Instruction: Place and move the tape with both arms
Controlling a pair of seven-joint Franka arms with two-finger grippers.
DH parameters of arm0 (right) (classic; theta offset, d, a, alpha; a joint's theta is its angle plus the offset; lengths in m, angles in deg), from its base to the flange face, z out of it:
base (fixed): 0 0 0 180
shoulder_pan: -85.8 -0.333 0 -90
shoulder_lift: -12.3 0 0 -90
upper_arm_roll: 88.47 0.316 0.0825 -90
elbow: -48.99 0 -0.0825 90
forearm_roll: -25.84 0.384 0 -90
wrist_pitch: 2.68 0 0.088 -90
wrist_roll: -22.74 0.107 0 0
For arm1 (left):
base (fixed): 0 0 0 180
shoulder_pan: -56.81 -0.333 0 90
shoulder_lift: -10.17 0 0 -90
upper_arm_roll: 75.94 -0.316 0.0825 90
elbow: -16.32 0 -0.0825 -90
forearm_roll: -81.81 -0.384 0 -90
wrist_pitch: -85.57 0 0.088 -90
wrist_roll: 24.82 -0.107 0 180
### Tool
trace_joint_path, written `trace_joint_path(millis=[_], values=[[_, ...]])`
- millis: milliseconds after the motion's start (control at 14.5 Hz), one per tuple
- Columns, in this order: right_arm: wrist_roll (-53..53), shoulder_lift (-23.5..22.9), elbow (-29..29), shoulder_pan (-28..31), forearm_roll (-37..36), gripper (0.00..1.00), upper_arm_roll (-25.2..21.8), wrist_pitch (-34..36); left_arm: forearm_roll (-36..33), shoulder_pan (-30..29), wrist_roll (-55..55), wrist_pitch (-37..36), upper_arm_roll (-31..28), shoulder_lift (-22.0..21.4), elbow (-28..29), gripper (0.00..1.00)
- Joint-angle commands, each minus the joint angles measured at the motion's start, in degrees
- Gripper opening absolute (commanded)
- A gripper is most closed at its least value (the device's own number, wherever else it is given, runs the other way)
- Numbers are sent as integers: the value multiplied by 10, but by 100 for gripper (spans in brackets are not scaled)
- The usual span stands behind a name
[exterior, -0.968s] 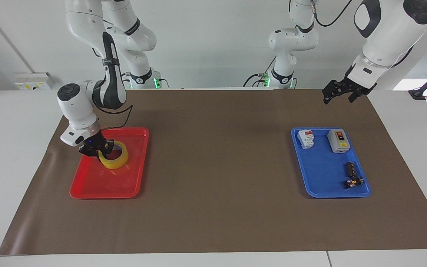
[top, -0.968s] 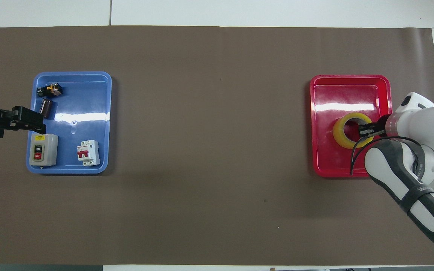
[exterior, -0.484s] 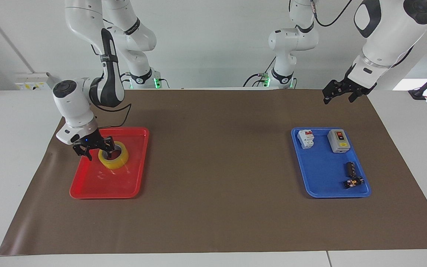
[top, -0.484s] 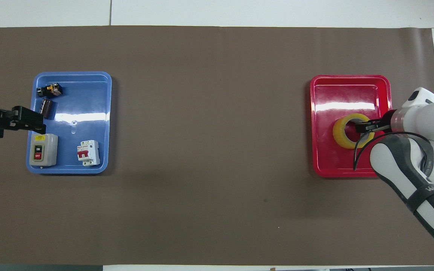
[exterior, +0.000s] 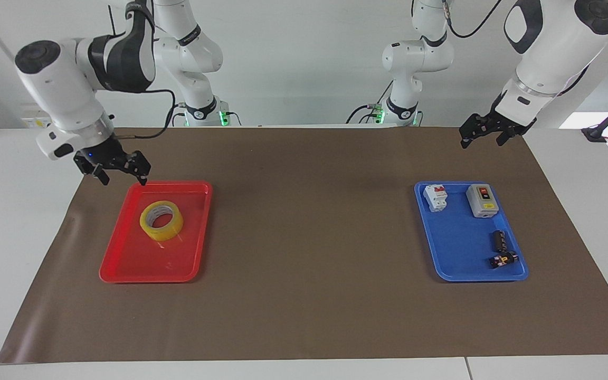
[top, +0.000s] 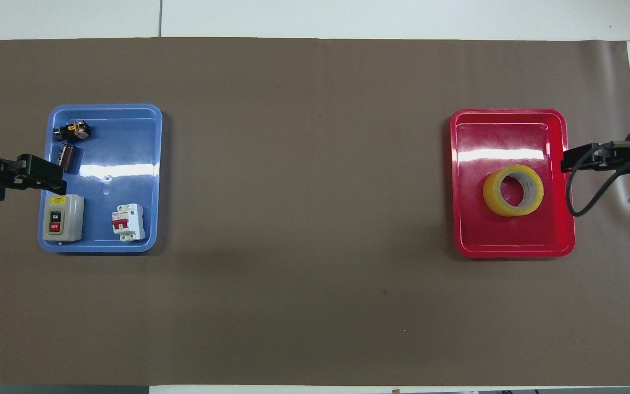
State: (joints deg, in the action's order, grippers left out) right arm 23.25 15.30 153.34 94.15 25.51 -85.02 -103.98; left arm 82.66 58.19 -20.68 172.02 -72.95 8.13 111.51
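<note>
The yellow tape lies flat in the red tray, in the half nearer to the robots; it also shows in the overhead view. My right gripper is open and empty, raised in the air over the tray's edge toward the right arm's end, clear of the tape; it shows in the overhead view. My left gripper is open and empty and waits in the air beside the blue tray, as the overhead view shows.
The blue tray holds a white circuit breaker, a grey on/off switch box, a small black cylinder and a small black part. A brown mat covers the table between the trays.
My right gripper has opened, let go of the tape and risen up and away from it toward the right arm's end. The tape stays in the red tray. The left arm has not moved.
</note>
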Motion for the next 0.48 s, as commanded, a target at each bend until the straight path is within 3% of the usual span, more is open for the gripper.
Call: trace_joint_path(millis=[0, 138, 207, 346, 415], values=[[48, -2, -99, -13, -33, 100, 4, 121, 8, -5, -5, 12, 1, -14, 17, 100], [60, -7, -159, -10, -33, 100, 2, 176, 8, -5, -5, 12, 1, -14, 17, 100], [60, -7, -161, -5, -30, 100, 1, 176, 8, -5, -5, 12, 1, -14, 17, 100], [62, 17, -97, -5, -29, 100, 0, 162, 8, -5, -5, 12, 1, -14, 17, 100], [60, 24, -94, -10, -30, 100, -1, 156, 8, -5, -5, 12, 1, -14, 17, 100]])
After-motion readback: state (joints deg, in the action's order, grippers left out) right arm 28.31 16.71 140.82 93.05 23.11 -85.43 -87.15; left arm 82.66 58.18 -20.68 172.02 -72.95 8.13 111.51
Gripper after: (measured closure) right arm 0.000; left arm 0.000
